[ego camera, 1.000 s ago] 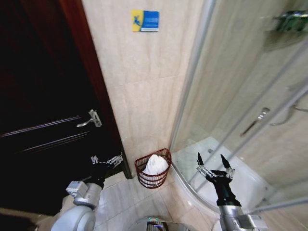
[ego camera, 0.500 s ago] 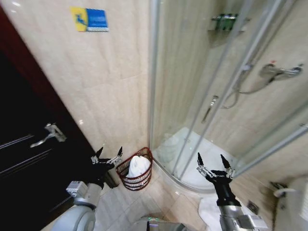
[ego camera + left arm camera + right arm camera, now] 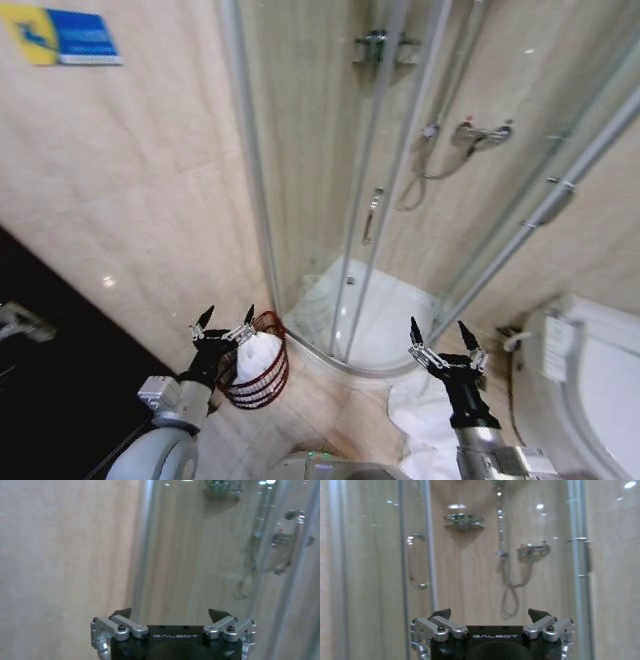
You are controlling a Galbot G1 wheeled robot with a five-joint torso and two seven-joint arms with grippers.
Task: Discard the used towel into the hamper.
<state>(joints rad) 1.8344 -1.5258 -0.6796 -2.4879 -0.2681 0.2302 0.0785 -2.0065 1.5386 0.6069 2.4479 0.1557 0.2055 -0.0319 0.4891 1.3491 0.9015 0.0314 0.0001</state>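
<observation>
The hamper [image 3: 262, 382], a small round reddish-brown openwork basket, stands on the floor against the tiled wall beside the shower enclosure. A white towel [image 3: 258, 354] is heaped inside it. Another white cloth [image 3: 422, 415] lies crumpled on the floor in front of the shower base. My left gripper [image 3: 228, 318] is open and empty, held up just left of the hamper. My right gripper [image 3: 440, 333] is open and empty above the floor cloth. Each wrist view shows its own gripper open, the left [image 3: 170, 614] and the right [image 3: 490, 613].
The curved glass shower enclosure [image 3: 350, 200] with its white base [image 3: 375, 320] fills the middle. A white toilet [image 3: 590, 380] stands at the right. A dark door [image 3: 40, 400] is at the lower left. Tiled floor lies between hamper and cloth.
The camera has swung to the right: the door and the hamper slid left in the picture, and the shower and toilet came in. Both arms keep the same raised, open pose.
</observation>
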